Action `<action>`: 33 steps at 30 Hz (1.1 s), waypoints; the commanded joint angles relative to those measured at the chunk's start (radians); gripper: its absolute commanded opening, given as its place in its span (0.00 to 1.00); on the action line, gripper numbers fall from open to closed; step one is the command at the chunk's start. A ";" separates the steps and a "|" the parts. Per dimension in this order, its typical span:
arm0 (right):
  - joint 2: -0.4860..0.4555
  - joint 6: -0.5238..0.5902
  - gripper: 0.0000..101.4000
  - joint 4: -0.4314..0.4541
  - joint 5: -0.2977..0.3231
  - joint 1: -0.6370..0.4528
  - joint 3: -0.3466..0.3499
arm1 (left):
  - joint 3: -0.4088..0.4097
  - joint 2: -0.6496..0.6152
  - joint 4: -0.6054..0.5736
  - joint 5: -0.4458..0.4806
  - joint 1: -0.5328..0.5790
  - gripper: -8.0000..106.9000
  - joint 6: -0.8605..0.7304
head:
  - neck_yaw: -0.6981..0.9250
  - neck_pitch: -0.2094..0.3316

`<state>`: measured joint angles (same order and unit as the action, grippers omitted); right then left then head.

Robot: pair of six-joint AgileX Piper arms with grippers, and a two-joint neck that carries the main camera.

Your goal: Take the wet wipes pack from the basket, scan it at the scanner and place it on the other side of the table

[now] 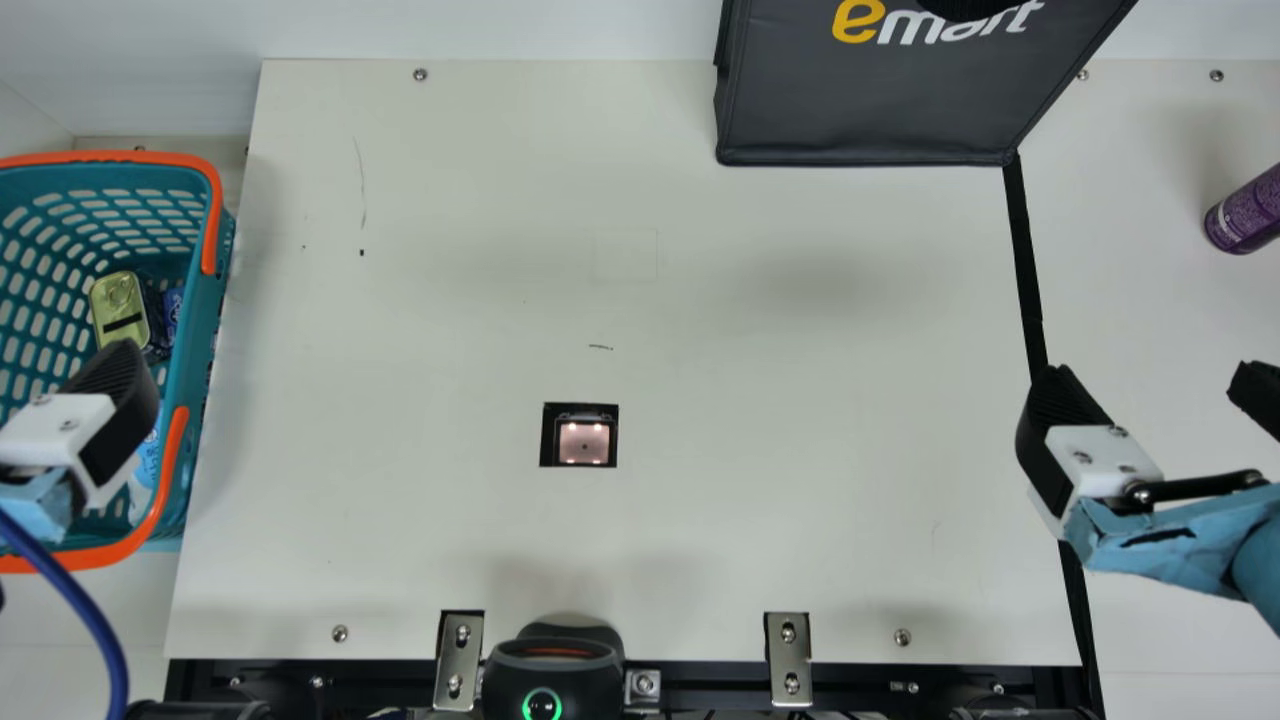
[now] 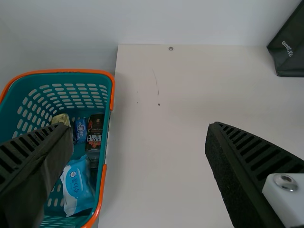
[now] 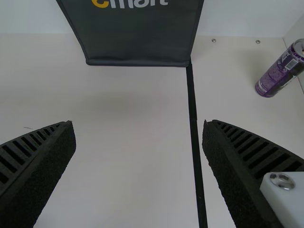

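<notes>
My left gripper (image 1: 112,405) is over the basket (image 1: 178,400) at the main view's left. The light-blue and white wet wipes pack (image 1: 148,465) lies inside the basket, partly covered by that gripper. In the left wrist view the pack (image 2: 77,187) lies near the basket's orange-edged side, and my left gripper (image 2: 137,135) is open and holds nothing. The scanner (image 1: 583,442) is a small lit window in the tabletop. Over the table's right part, by the black line, my right gripper (image 1: 1150,390) stands open; its fingers are wide apart in the right wrist view (image 3: 138,133).
A yellow-lidded can (image 2: 61,119), a blue pack (image 2: 81,130) and a dark bottle (image 2: 94,134) share the basket. A dark bag (image 1: 870,100) stands at the back; a purple can (image 1: 1245,215) is at the far right. A round black device (image 1: 555,670) sits at the front edge.
</notes>
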<state>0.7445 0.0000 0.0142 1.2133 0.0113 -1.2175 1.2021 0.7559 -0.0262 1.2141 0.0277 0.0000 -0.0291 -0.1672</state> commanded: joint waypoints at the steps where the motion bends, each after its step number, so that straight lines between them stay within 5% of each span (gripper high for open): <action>1: 0.000 0.000 0.94 0.000 0.000 0.000 0.000 | 0.000 0.000 0.000 0.000 0.000 0.85 0.000 | 0.025 0.029; 15: 0.000 0.000 0.94 0.000 0.000 0.000 0.000 | 0.000 0.000 0.000 0.000 0.000 0.85 0.000 | 0.351 0.029; 33: 0.000 0.000 0.94 0.000 -0.001 0.000 0.000 | -0.007 0.011 0.014 -0.013 -0.071 0.85 0.059 | 0.351 0.029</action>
<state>0.7445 0.0000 0.0142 1.2124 0.0113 -1.2175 1.1979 0.7652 -0.0153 1.2045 -0.0244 0.0435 0.3191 -0.1672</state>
